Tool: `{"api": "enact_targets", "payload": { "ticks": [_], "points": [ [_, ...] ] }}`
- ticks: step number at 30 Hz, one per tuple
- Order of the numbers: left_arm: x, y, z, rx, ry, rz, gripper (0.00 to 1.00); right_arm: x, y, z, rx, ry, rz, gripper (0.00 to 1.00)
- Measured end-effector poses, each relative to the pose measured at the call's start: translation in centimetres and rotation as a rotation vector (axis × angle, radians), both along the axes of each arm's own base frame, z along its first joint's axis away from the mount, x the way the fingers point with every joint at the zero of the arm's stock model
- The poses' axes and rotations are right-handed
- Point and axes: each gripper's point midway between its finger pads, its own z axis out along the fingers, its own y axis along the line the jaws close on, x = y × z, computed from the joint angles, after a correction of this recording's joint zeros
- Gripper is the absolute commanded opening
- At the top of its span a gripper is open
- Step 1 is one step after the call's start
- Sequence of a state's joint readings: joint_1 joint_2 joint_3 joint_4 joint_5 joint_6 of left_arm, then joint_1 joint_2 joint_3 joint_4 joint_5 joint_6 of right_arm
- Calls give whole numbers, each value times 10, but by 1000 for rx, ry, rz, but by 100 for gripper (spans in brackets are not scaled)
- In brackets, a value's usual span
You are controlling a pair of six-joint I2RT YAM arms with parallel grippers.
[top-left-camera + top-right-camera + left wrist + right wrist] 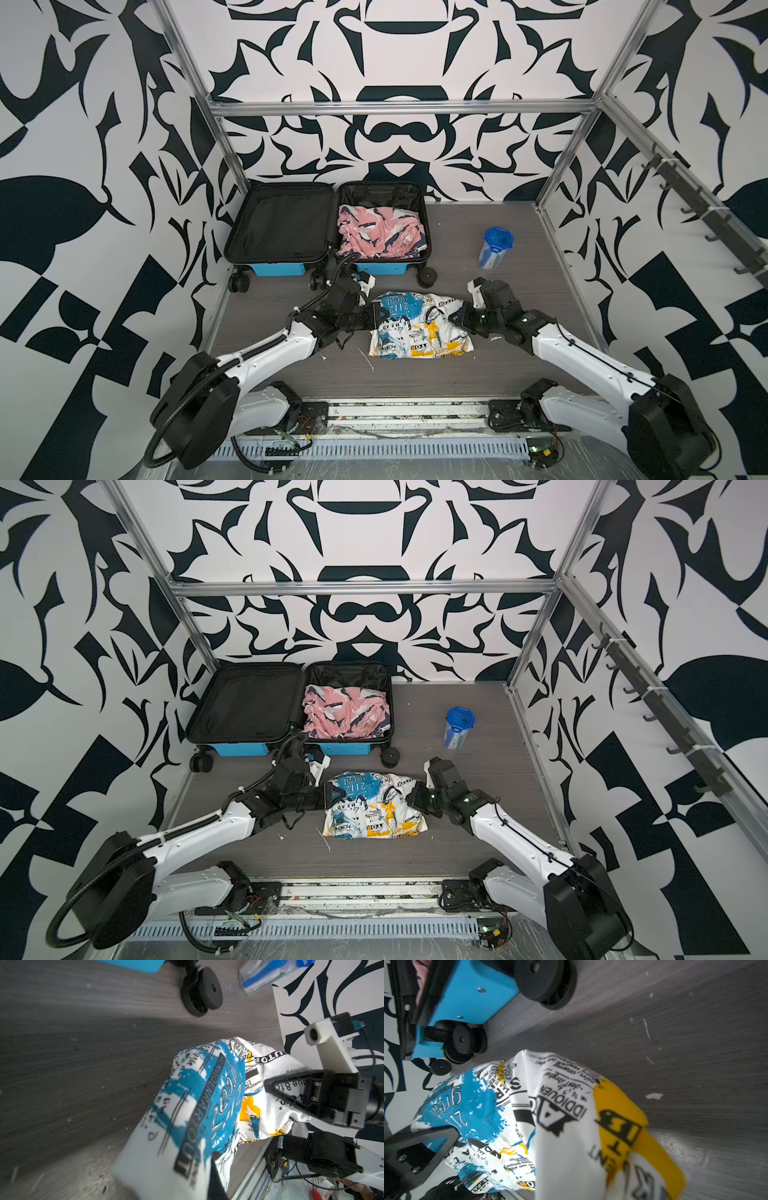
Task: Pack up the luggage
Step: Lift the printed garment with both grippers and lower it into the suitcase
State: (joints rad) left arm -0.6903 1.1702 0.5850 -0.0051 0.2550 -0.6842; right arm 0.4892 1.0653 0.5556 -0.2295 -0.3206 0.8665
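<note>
So far | pink garment [380, 230] lay in the luggage [276, 269] | our left gripper [377, 314], right gripper [456, 319] sat clamped on the unpacked printed shirt [419, 332] between them.

Upright blue-lidded container [495, 249] on table [395, 374]

Black-and-white patterned walls [415, 54] (braced by aluminium rails [399, 109]) surround a grey wood-grain tabletop [465, 232].

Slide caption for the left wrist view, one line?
Right pincer shut on the far edge of the printed garment, with a luggage wheel and a blue-lidded container beyond on the table.
</note>
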Motion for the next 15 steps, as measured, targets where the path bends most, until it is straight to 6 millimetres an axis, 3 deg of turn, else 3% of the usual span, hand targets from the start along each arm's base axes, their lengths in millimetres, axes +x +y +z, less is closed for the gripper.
{"api": "enact_targets", "payload": {
  "ticks": [7,15],
  "points": [
    [17,4,49,53,-96,13,0,24,16,55,49,-93,10,0],
    [48,11,91,122,-186,28,0,60,38,96,65,-149,40,0]
  ]
}}
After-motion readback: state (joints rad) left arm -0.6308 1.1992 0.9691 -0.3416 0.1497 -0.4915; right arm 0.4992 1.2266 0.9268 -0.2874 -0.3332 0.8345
